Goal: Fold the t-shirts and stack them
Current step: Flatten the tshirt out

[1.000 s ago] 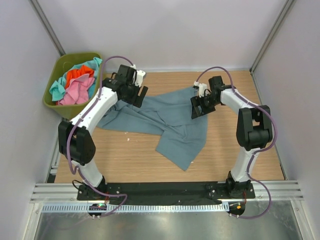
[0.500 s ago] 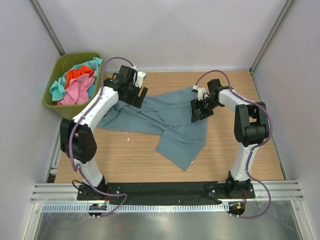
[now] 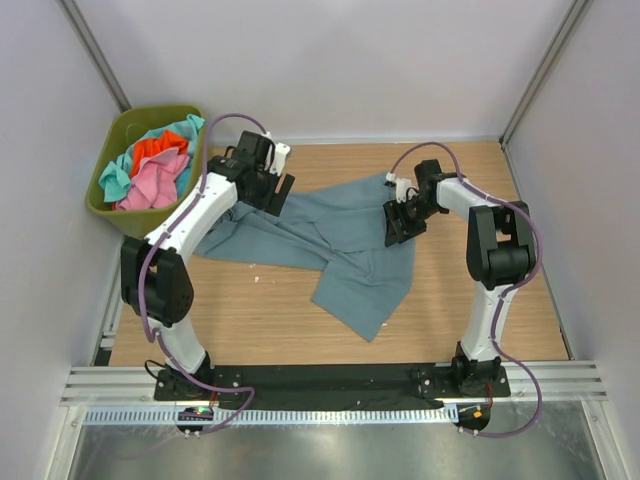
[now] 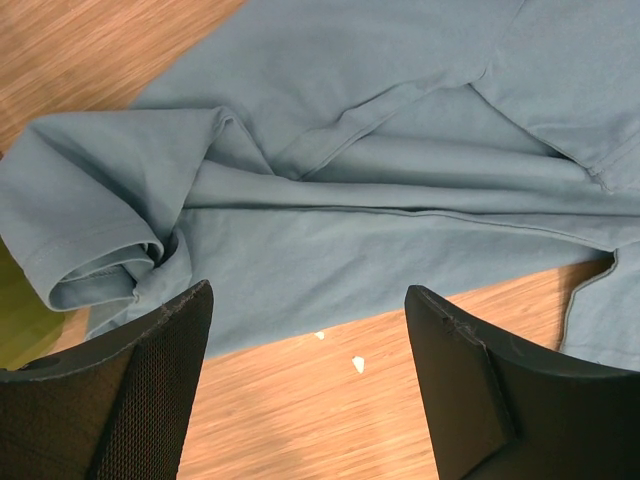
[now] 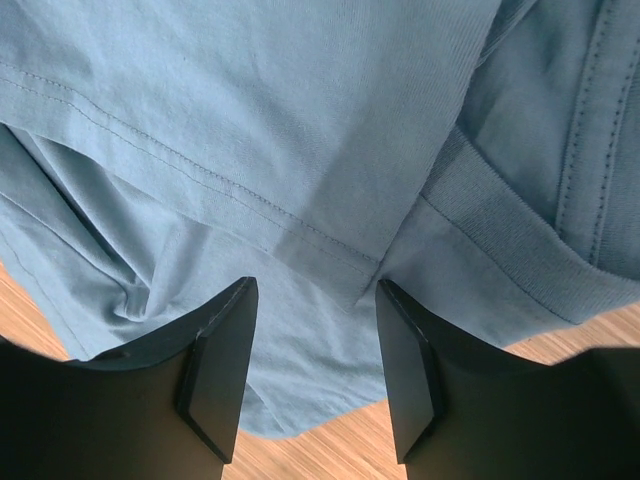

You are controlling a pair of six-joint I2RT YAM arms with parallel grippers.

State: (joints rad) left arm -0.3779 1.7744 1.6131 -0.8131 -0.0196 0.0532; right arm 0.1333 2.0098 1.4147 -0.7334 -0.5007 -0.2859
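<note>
A slate-blue t-shirt lies crumpled and spread on the wooden table; it also shows in the left wrist view and the right wrist view. My left gripper hovers open over the shirt's upper left edge, with its jaws wide apart and nothing between them. My right gripper is open just above the shirt's right side, its jaws either side of a hemmed fold. Pink, orange-red and turquoise shirts lie piled in the bin.
An olive-green plastic bin stands at the table's far left corner. Grey walls close in the table on three sides. Bare wood shows in front of the shirt and at the right. Two small white specks lie on the wood.
My right gripper has moved slightly right and lower onto the shirt. The left arm and the shirt stay almost still.
</note>
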